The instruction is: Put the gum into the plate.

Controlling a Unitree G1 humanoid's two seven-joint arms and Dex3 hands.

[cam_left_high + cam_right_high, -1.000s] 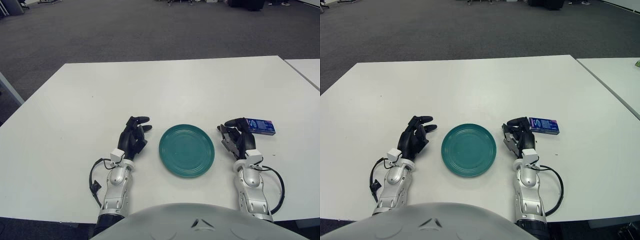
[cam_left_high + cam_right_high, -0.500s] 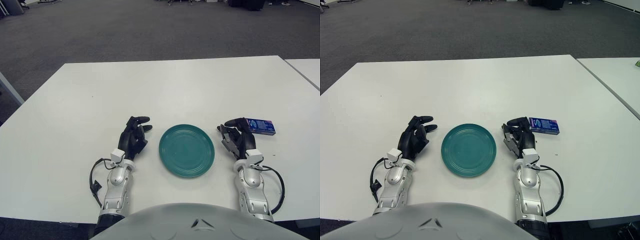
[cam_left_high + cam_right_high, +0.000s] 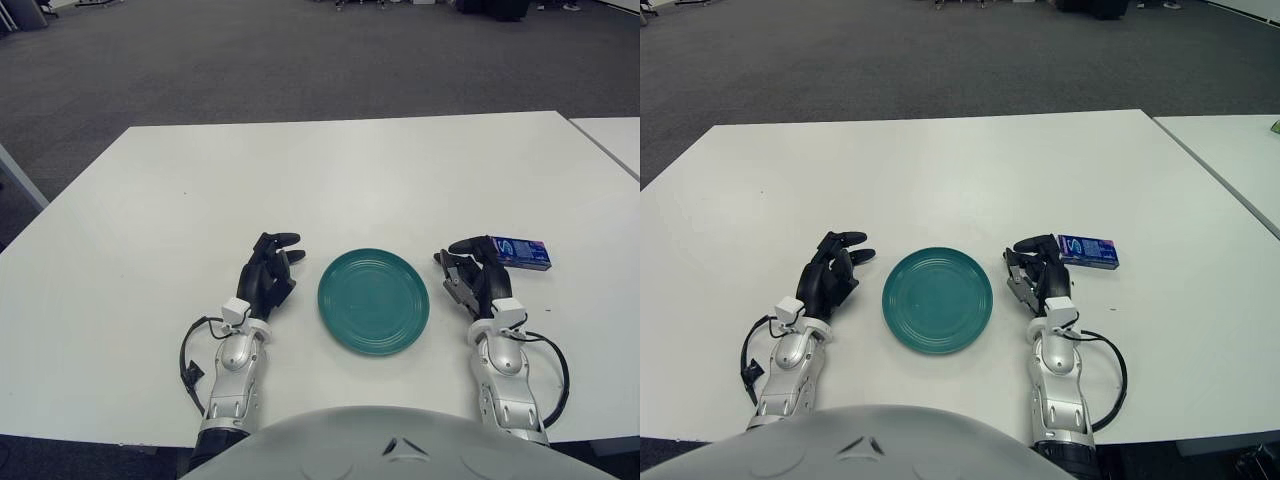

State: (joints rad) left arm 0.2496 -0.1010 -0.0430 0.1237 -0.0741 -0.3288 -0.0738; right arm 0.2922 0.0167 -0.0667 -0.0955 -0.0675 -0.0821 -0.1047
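Reaching from where it sits, the right hand [image 3: 1040,272], fingers loosely curled and empty, could nudge the gum [image 3: 1087,251] just to its right farther from the plate [image 3: 937,299]; the left hand [image 3: 830,273] idles, loosely curled and empty, left of the plate.

The only printing in view is sitting on the gum pack [image 3: 1088,250], a small dark blue box lying on the white table [image 3: 940,170] just beyond the right hand [image 3: 1038,272]. A pale curling mark, perhaps a large letter S, is showing on its top face beside some lighter patches, but nothing on it is reading clearly as a word, brand or number.
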